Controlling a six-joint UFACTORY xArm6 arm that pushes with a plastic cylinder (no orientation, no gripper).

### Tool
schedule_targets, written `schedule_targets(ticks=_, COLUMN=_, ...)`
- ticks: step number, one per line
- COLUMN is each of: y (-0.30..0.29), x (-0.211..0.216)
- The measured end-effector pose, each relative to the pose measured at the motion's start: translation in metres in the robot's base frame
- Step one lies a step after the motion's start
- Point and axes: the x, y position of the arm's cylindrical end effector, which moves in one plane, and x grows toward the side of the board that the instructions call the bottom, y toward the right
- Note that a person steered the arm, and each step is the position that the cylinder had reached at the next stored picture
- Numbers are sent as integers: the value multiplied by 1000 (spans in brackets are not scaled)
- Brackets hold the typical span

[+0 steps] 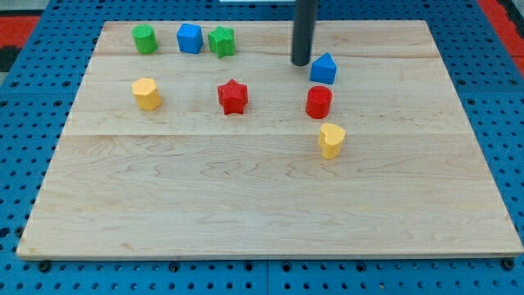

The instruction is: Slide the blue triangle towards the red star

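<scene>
Near the table's (270, 213) top edge, my tip (301, 63) rests just left of the blue triangle (323, 69); the red star (232, 97) lies lower left. There are no fingers, only a rod.

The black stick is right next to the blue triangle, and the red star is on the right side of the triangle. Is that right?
Not quite. In the camera view the red star sits to the left of the blue triangle, a little lower, not on its right. The rest holds: my tip is right beside the triangle, on its left.
</scene>
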Motion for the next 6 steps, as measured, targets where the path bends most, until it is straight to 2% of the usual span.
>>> schedule_targets(ticks=1, y=-73, x=0)
schedule_targets(ticks=2, y=-6, x=-22)
schedule_targets(ticks=3, y=87, x=-28)
schedule_targets(ticks=4, y=103, x=16)
schedule_targets(ticks=6, y=-113, x=2)
